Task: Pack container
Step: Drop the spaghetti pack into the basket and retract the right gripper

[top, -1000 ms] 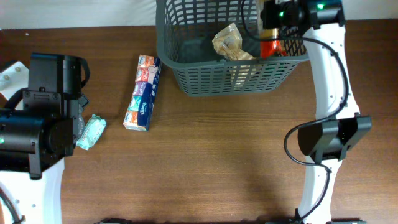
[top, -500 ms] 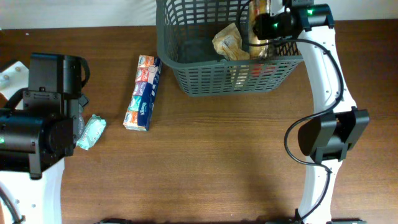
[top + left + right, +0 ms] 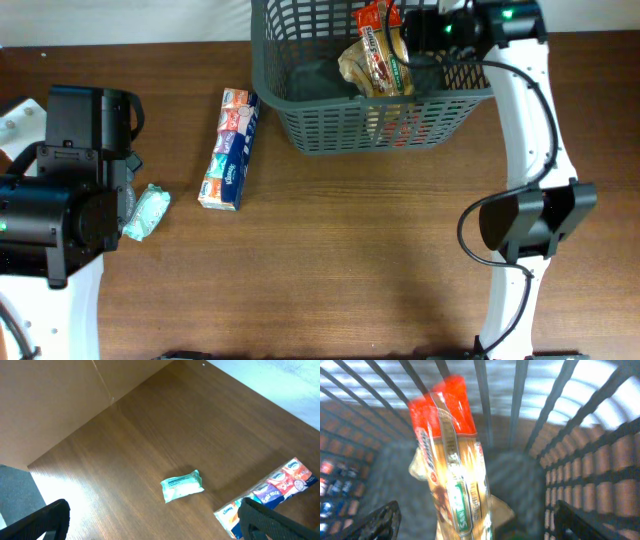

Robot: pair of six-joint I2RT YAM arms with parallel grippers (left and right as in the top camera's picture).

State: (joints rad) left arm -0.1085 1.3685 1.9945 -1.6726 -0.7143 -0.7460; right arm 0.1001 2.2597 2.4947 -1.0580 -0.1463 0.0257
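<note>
The container [image 3: 370, 125], a dark grey slotted basket, stands at the table's far edge. Inside it a red and orange snack packet [image 3: 383, 45] leans on a tan crinkled bag [image 3: 355, 70]. My right gripper [image 3: 420, 28] hangs over the basket's right side, open. In the right wrist view its fingers stand wide on either side of the packet [image 3: 452, 475] without touching it, with the lattice wall [image 3: 580, 460] behind. My left gripper [image 3: 152, 512] is open over bare table at the left, holding nothing.
A teal wipes pack [image 3: 146, 212] lies beside the left arm, and a long multicolour tissue pack [image 3: 229, 149] lies left of the basket. Both show in the left wrist view, wipes pack [image 3: 182, 485] and tissue pack [image 3: 272, 495]. A white wall runs behind the table.
My right gripper has opened and let go of the red packet, which now rests in the basket against the tan bag. The left arm has not moved.
</note>
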